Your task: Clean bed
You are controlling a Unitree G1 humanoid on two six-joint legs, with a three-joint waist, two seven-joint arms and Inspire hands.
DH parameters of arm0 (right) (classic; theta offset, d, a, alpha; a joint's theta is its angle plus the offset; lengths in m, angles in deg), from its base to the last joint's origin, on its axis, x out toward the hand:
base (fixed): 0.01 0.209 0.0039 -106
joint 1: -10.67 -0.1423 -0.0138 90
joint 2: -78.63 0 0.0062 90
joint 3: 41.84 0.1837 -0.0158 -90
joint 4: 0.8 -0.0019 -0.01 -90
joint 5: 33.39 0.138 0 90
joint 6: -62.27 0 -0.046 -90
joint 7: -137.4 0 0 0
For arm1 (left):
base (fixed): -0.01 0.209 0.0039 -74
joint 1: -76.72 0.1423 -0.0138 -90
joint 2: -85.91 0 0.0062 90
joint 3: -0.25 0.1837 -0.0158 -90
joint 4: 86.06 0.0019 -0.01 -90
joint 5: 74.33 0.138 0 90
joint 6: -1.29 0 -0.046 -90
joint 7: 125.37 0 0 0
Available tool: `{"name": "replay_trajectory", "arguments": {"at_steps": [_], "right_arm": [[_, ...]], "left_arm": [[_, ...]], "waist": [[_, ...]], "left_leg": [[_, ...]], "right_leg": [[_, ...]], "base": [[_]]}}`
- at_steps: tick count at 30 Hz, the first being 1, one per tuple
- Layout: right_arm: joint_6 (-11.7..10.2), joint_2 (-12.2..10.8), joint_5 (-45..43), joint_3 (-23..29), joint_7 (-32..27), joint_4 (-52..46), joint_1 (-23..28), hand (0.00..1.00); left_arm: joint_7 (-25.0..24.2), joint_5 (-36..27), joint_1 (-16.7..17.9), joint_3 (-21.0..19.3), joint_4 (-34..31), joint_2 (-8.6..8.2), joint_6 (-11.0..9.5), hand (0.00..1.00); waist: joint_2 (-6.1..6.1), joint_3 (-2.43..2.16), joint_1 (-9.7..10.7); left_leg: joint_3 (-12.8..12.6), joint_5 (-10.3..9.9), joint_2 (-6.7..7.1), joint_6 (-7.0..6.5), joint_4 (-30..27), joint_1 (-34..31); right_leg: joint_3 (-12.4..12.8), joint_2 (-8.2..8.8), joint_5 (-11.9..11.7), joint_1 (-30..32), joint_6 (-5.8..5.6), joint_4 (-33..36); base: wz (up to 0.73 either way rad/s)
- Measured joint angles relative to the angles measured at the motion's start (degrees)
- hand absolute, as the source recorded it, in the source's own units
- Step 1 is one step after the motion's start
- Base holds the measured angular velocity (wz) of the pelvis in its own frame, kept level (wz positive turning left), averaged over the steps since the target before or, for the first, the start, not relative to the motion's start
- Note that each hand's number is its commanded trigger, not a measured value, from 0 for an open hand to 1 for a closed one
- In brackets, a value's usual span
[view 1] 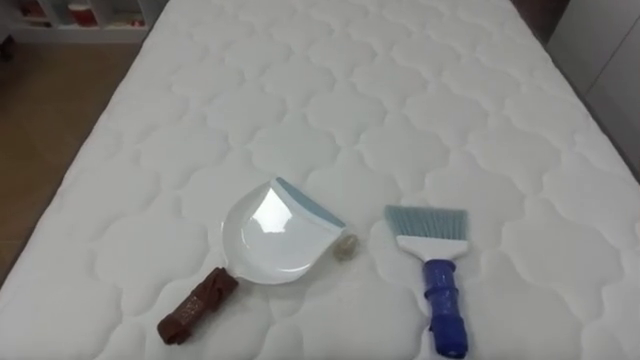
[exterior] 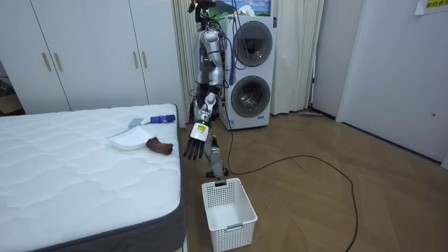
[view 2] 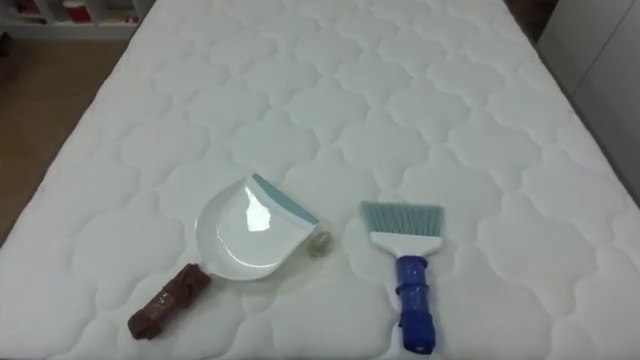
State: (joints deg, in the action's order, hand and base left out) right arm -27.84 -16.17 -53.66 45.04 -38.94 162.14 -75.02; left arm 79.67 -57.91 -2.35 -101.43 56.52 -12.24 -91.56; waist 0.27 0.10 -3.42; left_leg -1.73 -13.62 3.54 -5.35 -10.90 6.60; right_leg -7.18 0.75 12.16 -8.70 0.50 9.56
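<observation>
On the white quilted mattress [view 1: 330, 90] a white dustpan [view 1: 270, 235] with a blue-grey lip lies near the front edge, its brown handle [view 1: 197, 303] pointing to the lower left. A small pale scrap [view 1: 345, 246] rests right beside the pan's lip. To the right lies a hand brush [view 1: 432, 260] with light blue bristles and a blue handle. In the room view I stand upright at the bed's side next to these things, and my left hand [exterior: 195, 144] hangs down beside the mattress edge with relaxed fingers, holding nothing.
A white slotted basket [exterior: 227, 203] stands on the wooden floor by the bed's foot corner. Stacked washing machines [exterior: 250, 70] are behind me, white wardrobes [exterior: 91, 49] beyond the bed. Bare floor runs along the mattress's left side [view 1: 50, 120].
</observation>
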Motion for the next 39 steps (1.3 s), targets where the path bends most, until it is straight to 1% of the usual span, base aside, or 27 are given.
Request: {"name": "replay_trajectory", "arguments": {"at_steps": [2,3,5,6,8,12,15,18,19,22,23,24,25,27,28,30,32,35,37,39], "right_arm": [[-0.6,0.0,0.1,0.0,-0.1,0.0,-0.4,0.0],[-1.2,0.1,0.5,-0.1,-0.1,-0.3,-0.7,0.0],[-1.7,0.3,1.1,-0.2,0.0,-0.6,-0.7,0.0],[-1.7,0.4,1.7,-0.3,0.2,-0.7,-0.7,0.0],[-1.7,0.6,2.1,-0.5,0.3,-1.0,-0.6,0.0],[-1.7,0.8,2.0,-0.5,0.4,-1.4,-0.6,0.0],[-1.7,1.0,2.0,-0.6,0.7,-2.1,0.2,0.0],[-1.5,1.0,1.8,-0.6,0.8,-2.1,1.1,0.0],[-1.4,1.0,1.8,-0.6,0.9,-2.1,1.5,0.0],[-1.0,1.1,1.9,-0.6,1.4,-2.1,1.5,0.0],[-1.0,1.1,1.8,-0.6,1.4,-2.1,1.5,0.0],[-1.0,1.1,1.8,-0.6,1.4,-2.0,1.5,0.0],[-1.0,1.1,1.8,-0.6,1.4,-2.0,1.4,0.0],[-1.0,1.2,1.9,-0.5,1.3,-2.0,1.4,0.0],[-1.0,1.3,2.0,-0.5,1.2,-2.0,1.3,0.0],[-1.0,1.3,2.0,-0.5,1.1,-1.9,1.2,0.0],[-1.0,1.4,2.0,-0.5,1.0,-1.9,1.2,0.0],[-1.0,1.6,1.9,-0.6,0.7,-1.8,0.4,0.0],[-1.1,1.7,2.0,-0.7,0.1,-1.2,-0.5,0.0],[-1.1,1.7,2.1,-0.8,-0.1,-0.8,-0.9,0.0]], "left_arm": [[0.7,0.0,-0.2,0.1,-1.6,0.05,-1.0,0.0],[0.8,0.0,0.0,0.1,-3.2,0.09,-1.3,0.0],[1.1,-0.2,0.1,0.7,-5.1,0.25,-1.4,0.0],[1.4,-0.7,0.1,1.6,-5.6,0.64,-1.7,0.0],[1.6,-0.7,0.2,2.1,-6.8,0.74,-1.7,0.0],[2.1,-0.5,-0.3,2.3,-11.6,0.76,-1.8,0.0],[2.2,-0.6,-0.5,3.3,-13.5,1.02,-2.1,0.0],[2.2,-0.6,-0.7,3.9,-14.0,1.02,-2.1,0.0],[2.2,-0.6,-0.7,4.0,-14.0,1.02,-2.1,0.0],[2.2,-0.6,-0.9,4.5,-14.0,1.04,-2.1,0.0],[2.2,-0.5,-1.4,5.2,-14.0,1.07,-2.1,0.0],[2.2,-0.5,-1.8,5.8,-14.0,1.08,-2.1,0.0],[2.2,-0.5,-2.1,6.1,-14.0,1.07,-2.1,0.0],[2.2,-0.5,-3.0,6.7,-14.0,1.16,-2.1,0.0],[2.2,-0.5,-3.4,7.3,-13.9,1.58,-2.1,0.0],[2.2,-0.5,-4.1,7.5,-13.9,1.89,-2.1,0.0],[2.2,-0.5,-4.8,7.5,-13.9,1.97,-2.1,0.0],[2.2,-0.5,-5.9,7.7,-13.7,2.05,-2.2,0.0],[1.9,-0.7,-6.9,9.7,-13.3,2.63,-2.2,0.0],[1.6,-1.0,-7.3,11.2,-12.8,2.78,-2.2,0.0]], "waist": [[-0.1,-0.11,-0.3],[-0.06,-0.15,-0.4],[-0.06,-0.14,-0.5],[0.01,-0.21,-0.5],[-0.05,-0.17,-0.7],[-0.18,-0.17,-0.1],[-0.25,-0.27,0.2],[-0.22,-0.25,0.7],[-0.19,-0.23,1.3],[-0.27,-0.24,1.7],[-0.35,-0.25,2.0],[-0.49,-0.35,2.1],[-0.55,-0.33,2.1],[-0.89,-0.22,2.7],[-1.14,-0.17,2.9],[-1.53,-0.11,3.1],[-1.8,-0.23,3.1],[-1.97,-0.03,3.2],[-1.72,0.51,3.4],[-1.58,0.63,3.6]], "left_leg": [[-0.2,0.0,0.0,-0.02,-0.1,0.0],[-0.4,0.1,0.0,-0.04,-0.1,0.1],[-0.6,0.1,0.03,-0.04,-0.1,0.1],[-0.6,0.1,0.12,-0.04,0.0,0.0],[-0.6,0.1,0.1,-0.04,0.0,0.0],[-0.5,0.1,0.08,-0.04,0.0,-0.2],[-0.5,0.1,0.11,-0.04,0.0,-0.8],[-0.3,0.1,0.14,-0.04,-0.1,-1.0],[-0.1,0.1,0.15,-0.04,-0.2,-1.0],[0.0,0.1,0.16,-0.04,-0.6,-1.6],[0.0,0.1,0.17,-0.04,-0.9,-2.3],[0.0,0.1,0.16,-0.04,-1.0,-2.9],[0.0,0.1,0.16,-0.03,-1.2,-3.2],[0.2,0.1,0.17,-0.03,-1.8,-3.8],[0.2,0.1,0.17,-0.03,-1.8,-4.0],[0.2,0.1,0.16,-0.03,-1.8,-4.3],[-0.1,0.1,0.09,-0.03,-1.8,-5.0],[-0.4,0.6,0.03,-0.04,-2.1,-7.0],[-0.4,0.6,0.06,-0.05,-2.6,-8.2],[-0.2,0.6,0.06,-0.05,-2.8,-9.0]], "right_leg": [[-0.2,0.06,0.0,0.0,0.0,0.0],[-0.3,0.1,0.0,0.0,0.0,-0.1],[-0.3,0.16,0.0,-0.2,-0.02,-0.5],[-0.3,0.22,0.0,-0.4,-0.02,-0.9],[-0.3,0.2,0.0,-0.4,-0.02,-0.9],[-0.3,0.18,0.0,-0.3,-0.02,-1.0],[-0.4,0.19,0.0,-0.3,-0.01,-0.9],[-0.7,0.21,0.0,-0.2,-0.02,-0.9],[-0.8,0.22,0.0,-0.2,-0.01,-0.9],[-0.8,0.22,0.0,0.6,-0.01,-0.9],[-0.8,0.23,0.0,1.0,0.02,-0.9],[-0.8,0.23,-0.1,1.6,0.03,-0.8],[-0.9,0.23,-0.1,1.7,0.08,-0.8],[-0.9,0.25,-0.1,2.0,0.14,-0.8],[-0.9,0.25,-0.1,2.4,0.14,-0.8],[-0.9,0.23,-0.1,2.8,0.17,-0.7],[-0.9,0.22,-0.1,3.8,0.17,-0.3],[-0.9,0.33,-0.1,6.1,0.18,1.3],[-1.0,0.41,-0.1,7.1,0.18,1.3],[-1.2,0.42,-0.1,7.7,0.18,1.3]], "base": [[-0.04],[-0.05],[-0.03],[-0.03],[0.0],[0.0],[0.0],[0.03],[0.07],[0.02],[0.0],[0.0],[0.0],[0.04],[0.0],[-0.02],[-0.05],[-0.03],[0.0],[0.05]]}}
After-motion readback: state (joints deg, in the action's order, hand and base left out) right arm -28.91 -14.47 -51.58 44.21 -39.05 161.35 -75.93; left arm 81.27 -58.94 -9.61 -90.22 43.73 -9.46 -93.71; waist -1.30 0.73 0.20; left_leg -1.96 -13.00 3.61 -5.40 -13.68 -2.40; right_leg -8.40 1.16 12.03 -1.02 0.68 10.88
